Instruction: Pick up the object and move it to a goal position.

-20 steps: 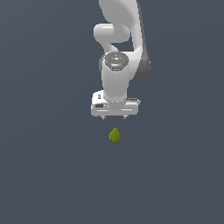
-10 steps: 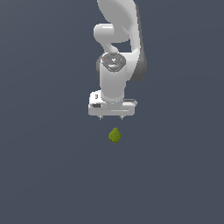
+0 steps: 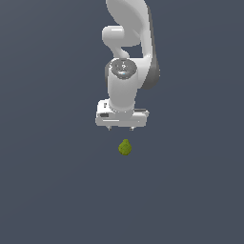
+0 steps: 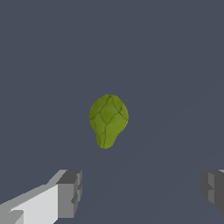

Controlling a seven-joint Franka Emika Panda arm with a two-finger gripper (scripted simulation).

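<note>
Olive-green lumpy fruit-like object, rounded with one tapered end and crossed by dark veins, lies by itself on the floor, clear of the robot's two grey finger pads, which stand wide apart in the wrist view with open floor between them and nothing held. The white gripper of the Franka arm hangs just above and behind the object in the exterior view, its short fingertips showing as small nubs under the broad white hand body, and they do not touch the fruit. The fruit sits a little to the exterior view's right of the gripper's midline, near it but apart, with a strip of bare floor between the two. The plain slate-grey floor fills both views without seam, wall or edge, and its tone is even apart from faint diagonal shading in the wrist view. The object's skin is mottled yellow-green, brighter toward the narrow end, with a network of thin dark lines dividing it into irregular patches; the narrow end points toward the fingers in the wrist view. It is plainly narrower than the spread of the fingers. Above the gripper the white wrist with its round grey cap and the curved white upper links rise to the frame's top edge. Open floor lies all around the object on every side.
</note>
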